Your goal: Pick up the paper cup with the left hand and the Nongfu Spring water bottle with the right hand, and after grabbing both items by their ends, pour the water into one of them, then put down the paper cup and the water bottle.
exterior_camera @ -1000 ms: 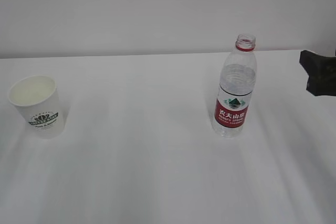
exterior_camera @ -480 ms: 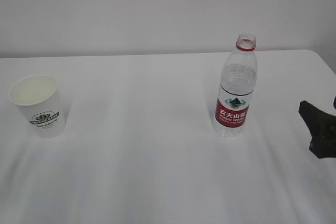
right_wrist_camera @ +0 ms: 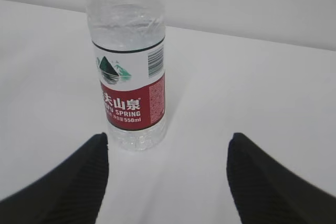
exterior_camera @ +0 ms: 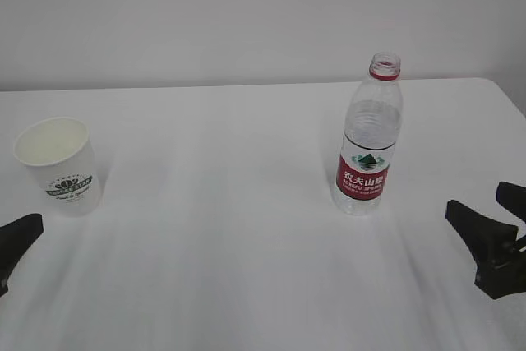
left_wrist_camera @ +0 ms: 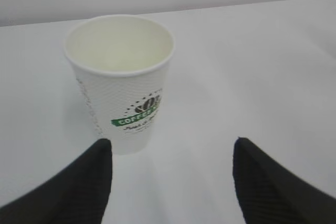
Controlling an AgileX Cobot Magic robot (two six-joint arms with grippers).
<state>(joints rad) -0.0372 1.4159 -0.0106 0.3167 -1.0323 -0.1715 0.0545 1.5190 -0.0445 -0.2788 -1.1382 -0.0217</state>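
The paper cup (exterior_camera: pixel 57 166) stands upright and empty at the table's left, white with a green logo. In the left wrist view the cup (left_wrist_camera: pixel 119 77) is just beyond my left gripper (left_wrist_camera: pixel 170 144), which is open and holds nothing; the cup sits ahead of the left finger. The exterior view shows only one left finger (exterior_camera: pixel 18 238). The Nongfu Spring water bottle (exterior_camera: pixel 370 133) stands upright and uncapped, with the water inside. My right gripper (exterior_camera: pixel 477 199) is open, to the bottle's right and nearer the front. The bottle (right_wrist_camera: pixel 128 66) is ahead of my right gripper (right_wrist_camera: pixel 168 139), toward its left finger.
A white table (exterior_camera: pixel 230 244) carries both things, with a plain pale wall (exterior_camera: pixel 246 14) behind it. The table's right edge runs just past the right gripper. A wide bare stretch lies between cup and bottle.
My right gripper has come down and forward along the right edge, then a little inward. A left finger has come into view at the lower left. Cup and bottle have not moved.
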